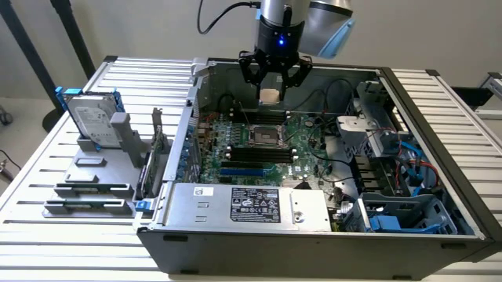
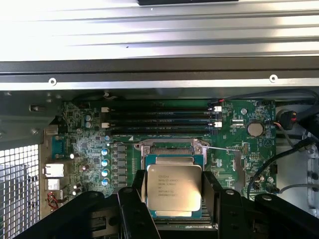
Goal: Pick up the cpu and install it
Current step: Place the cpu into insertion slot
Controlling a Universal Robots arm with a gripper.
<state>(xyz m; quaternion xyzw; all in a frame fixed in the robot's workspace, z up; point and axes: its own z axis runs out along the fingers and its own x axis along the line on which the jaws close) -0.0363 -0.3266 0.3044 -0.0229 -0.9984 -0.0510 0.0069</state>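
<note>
The cpu [image 1: 270, 96], a small square chip with a silvery top, hangs between the black fingers [image 1: 248, 71] of my gripper [image 1: 271, 88], which is shut on it. It is held high over the back of the open computer case [image 1: 314, 247]. Below it on the green motherboard [image 1: 306, 158] sits the open cpu socket [image 1: 265, 136] with its metal frame. In the wrist view the cpu [image 2: 173, 186] faces up with printed text, gripped on two sides by the fingers [image 2: 130, 199], and it hovers directly over the socket [image 2: 172, 149].
A silver hard drive with a blue bracket [image 1: 93, 120] stands on a grey fixture [image 1: 94, 170] at the exterior view's left, with memory sticks [image 1: 86, 205] lying in front. Inside the case are the power supply [image 1: 247, 205], cables and a blue drive cage [image 1: 392, 222].
</note>
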